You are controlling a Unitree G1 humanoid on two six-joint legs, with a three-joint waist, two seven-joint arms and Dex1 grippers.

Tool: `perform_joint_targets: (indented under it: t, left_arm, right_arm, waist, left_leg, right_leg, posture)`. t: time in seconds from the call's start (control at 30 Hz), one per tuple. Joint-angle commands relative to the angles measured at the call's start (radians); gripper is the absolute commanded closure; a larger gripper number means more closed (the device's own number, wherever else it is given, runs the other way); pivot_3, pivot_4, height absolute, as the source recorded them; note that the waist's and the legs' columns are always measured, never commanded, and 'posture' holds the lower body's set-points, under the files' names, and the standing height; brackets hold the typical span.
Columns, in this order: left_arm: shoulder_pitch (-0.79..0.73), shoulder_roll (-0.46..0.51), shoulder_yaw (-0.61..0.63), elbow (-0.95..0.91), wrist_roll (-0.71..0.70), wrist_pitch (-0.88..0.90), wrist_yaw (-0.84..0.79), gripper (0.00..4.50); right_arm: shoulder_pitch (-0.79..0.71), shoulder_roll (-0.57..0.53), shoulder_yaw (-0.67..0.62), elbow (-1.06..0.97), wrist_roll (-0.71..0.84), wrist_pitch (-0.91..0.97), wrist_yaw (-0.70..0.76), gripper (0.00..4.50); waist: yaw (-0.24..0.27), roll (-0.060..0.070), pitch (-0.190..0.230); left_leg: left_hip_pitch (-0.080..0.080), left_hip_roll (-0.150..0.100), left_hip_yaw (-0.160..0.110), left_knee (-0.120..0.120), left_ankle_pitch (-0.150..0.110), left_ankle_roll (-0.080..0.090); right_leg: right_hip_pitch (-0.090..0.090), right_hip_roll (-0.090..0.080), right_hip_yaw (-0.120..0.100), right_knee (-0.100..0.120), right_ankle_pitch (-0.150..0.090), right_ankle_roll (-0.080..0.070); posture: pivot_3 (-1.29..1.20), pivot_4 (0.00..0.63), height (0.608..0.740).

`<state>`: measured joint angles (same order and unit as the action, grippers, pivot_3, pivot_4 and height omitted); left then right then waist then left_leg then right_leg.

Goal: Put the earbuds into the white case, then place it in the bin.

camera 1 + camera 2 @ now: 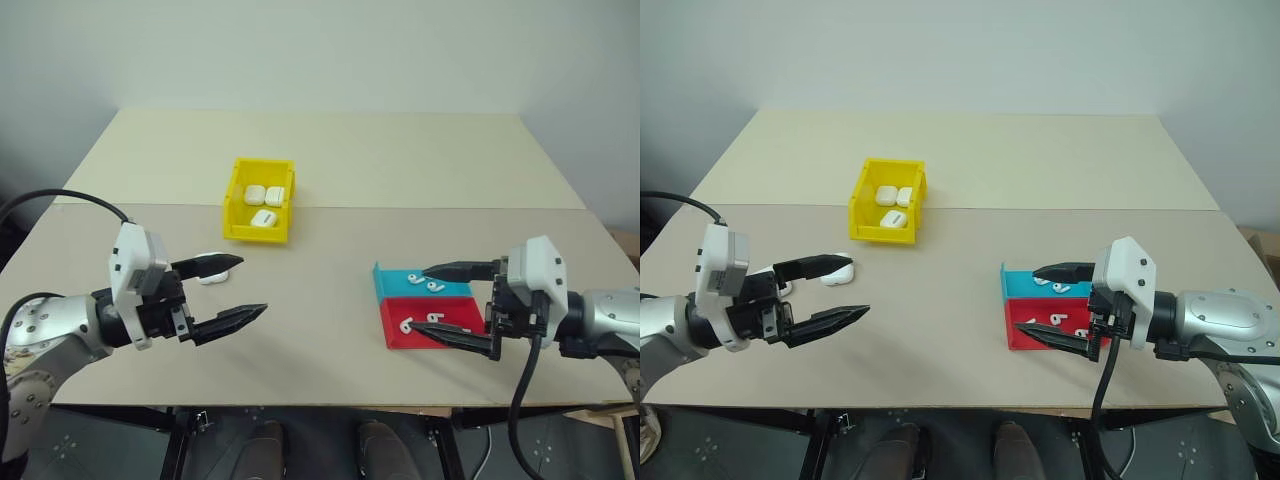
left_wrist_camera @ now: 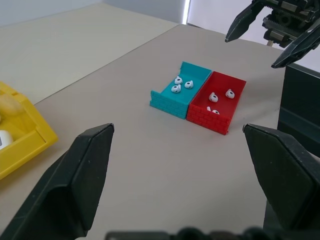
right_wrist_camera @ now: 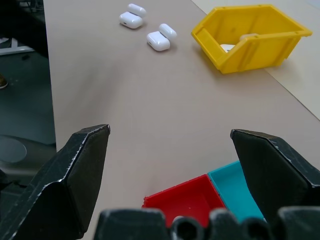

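Several white earbuds lie in the teal tray (image 1: 400, 280) and the red tray (image 1: 400, 340) at the table's front right; the earbuds (image 2: 178, 84) in the teal tray show well in the left wrist view. My right gripper (image 1: 420, 300) hangs open just above these trays. Two white cases (image 3: 159, 40) lie with lids flipped open on the table at the front left. One case (image 1: 210, 277) peeks out beside the upper finger of my open left gripper (image 1: 245, 288). The yellow bin (image 1: 240, 190) stands in mid-table with three shut white cases inside.
The table is made of two beige boards with a seam running across under the bin. A white wall stands beyond the far edge. The stretch between the bin and the trays is bare tabletop.
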<state>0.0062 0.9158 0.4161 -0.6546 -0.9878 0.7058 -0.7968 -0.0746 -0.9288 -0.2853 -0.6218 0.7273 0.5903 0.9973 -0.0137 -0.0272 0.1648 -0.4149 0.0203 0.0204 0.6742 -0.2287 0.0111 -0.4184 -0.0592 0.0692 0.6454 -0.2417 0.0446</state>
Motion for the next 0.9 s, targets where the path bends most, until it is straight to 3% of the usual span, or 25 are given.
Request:
perform_joint_targets:
  t: [0.03,0.23,0.5,0.67,0.77,0.9]
  left_arm:
    - [-0.019,-0.005,0.018,-0.015,-0.026,-0.003,0.016,0.00]
    - [-0.016,0.013,0.020,-0.020,-0.019,0.016,0.041,0.00]
    - [-0.181,0.040,-0.064,-0.029,0.070,0.157,0.339,0.00]
    - [-0.344,0.071,-0.070,0.074,-0.011,0.369,0.465,0.00]
    - [-0.404,0.138,-0.099,0.099,-0.025,0.486,0.468,0.00]
    - [-0.588,0.200,-0.198,0.232,-0.041,0.797,0.501,0.00]
  right_arm:
    - [-0.017,-0.009,-0.014,-0.019,0.002,-0.018,-0.006,0.01]
    - [-0.022,-0.006,-0.009,-0.017,0.001,-0.015,-0.017,0.01]
    - [-0.060,-0.006,0.015,0.019,-0.012,-0.020,-0.018,0.01]
    - [-0.054,-0.006,0.010,0.010,-0.012,-0.023,-0.017,0.01]
    - [-0.050,-0.002,0.012,0.007,-0.017,-0.026,-0.022,0.01]
    - [-0.051,0.002,0.010,-0.001,-0.015,-0.021,-0.032,0.01]
  waist:
    - [0.000,0.000,0.000]
    - [0.000,0.000,0.000]
    - [0.001,-0.001,0.000]
    - [0.001,-0.001,0.000]
    - [-0.004,-0.001,0.000]
    - [-0.001,-0.001,0.000]
  left_leg:
    - [0.000,0.000,0.000,0.000,0.000,0.000]
    - [0.000,0.000,0.000,0.000,0.000,0.000]
    - [0.000,0.000,-0.001,0.001,0.000,0.000]
    - [0.000,-0.001,-0.002,0.000,0.000,0.000]
    - [-0.001,-0.001,-0.003,0.000,0.000,0.000]
    - [0.000,-0.001,-0.003,0.000,0.000,0.000]
  right_leg:
    - [0.000,0.000,0.000,0.000,0.000,0.000]
    - [0.000,0.000,0.000,0.000,0.000,0.000]
    - [0.001,0.000,0.000,0.000,0.000,0.000]
    - [0.000,0.000,0.000,0.000,0.000,0.000]
    - [-0.001,0.000,0.000,0.000,0.000,0.001]
    - [0.000,0.000,0.000,0.002,0.000,0.001]
  posture:
    - [0.00,0.150,0.740]
    - [0.00,0.150,0.740]
    - [0.00,0.150,0.740]
    - [0.00,0.150,0.740]
    - [0.00,0.150,0.740]
    - [0.00,0.150,0.740]
